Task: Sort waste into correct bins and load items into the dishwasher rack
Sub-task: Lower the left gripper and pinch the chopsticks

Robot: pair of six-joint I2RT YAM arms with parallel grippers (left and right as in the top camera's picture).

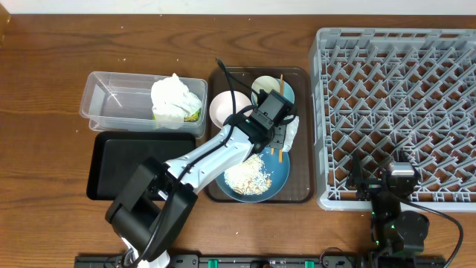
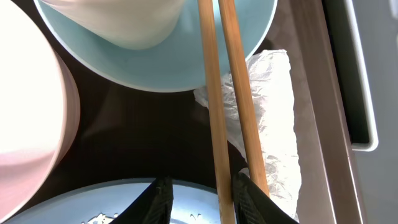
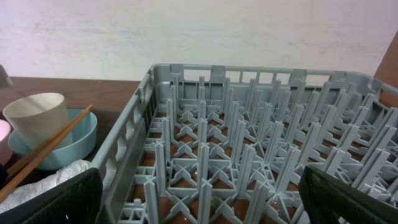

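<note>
My left gripper (image 1: 272, 128) (image 2: 202, 182) hovers low over the brown tray, open. One of the wooden chopsticks (image 2: 214, 124) (image 1: 277, 119) runs between its fingers against the right finger (image 2: 252, 199); the other passes outside that finger. The chopsticks rest from the light-blue dish (image 2: 155, 62) with the cream cup (image 1: 265, 88) down to the dark-blue plate (image 1: 277, 179), which carries rice grains (image 1: 248, 177). A silvery scrap (image 2: 273, 112) lies under them. The pinkish bowl (image 1: 225, 109) sits to the left. My right gripper (image 3: 199, 199) (image 1: 381, 179) stands wide open over the rack's (image 1: 401, 104) front edge.
The clear tub (image 1: 111, 100) at left holds white napkins (image 1: 175, 95) and a yellow-green wrapper (image 1: 193, 115). The black tray (image 1: 111, 160) lies in front of it. The brown serving tray (image 1: 301, 149) sits close against the rack's left wall (image 3: 127, 149).
</note>
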